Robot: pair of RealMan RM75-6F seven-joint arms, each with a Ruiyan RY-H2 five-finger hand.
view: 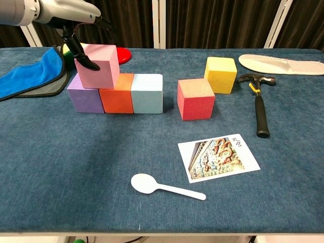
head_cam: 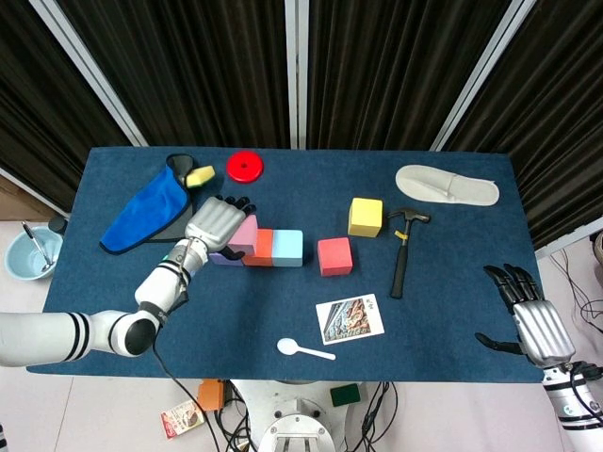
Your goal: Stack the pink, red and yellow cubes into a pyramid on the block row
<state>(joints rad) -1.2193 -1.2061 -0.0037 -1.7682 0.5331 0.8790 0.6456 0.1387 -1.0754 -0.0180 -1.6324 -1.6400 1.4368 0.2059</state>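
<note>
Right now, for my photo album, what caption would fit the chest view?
Left hand fingers on a pink cube atop the block row; red cube and yellow cube wait.

A pink cube [view: 97,65] tops a row of purple block [view: 85,93], orange block [view: 117,94] and pale blue block [view: 147,93] on the dark blue table [view: 76,152]. The red cube [view: 196,98] and yellow cube [view: 220,75] sit near a black-handled hammer [view: 258,104], a white spoon [view: 164,187] and a card [view: 218,157] printed with what looks like a dragon.
</note>
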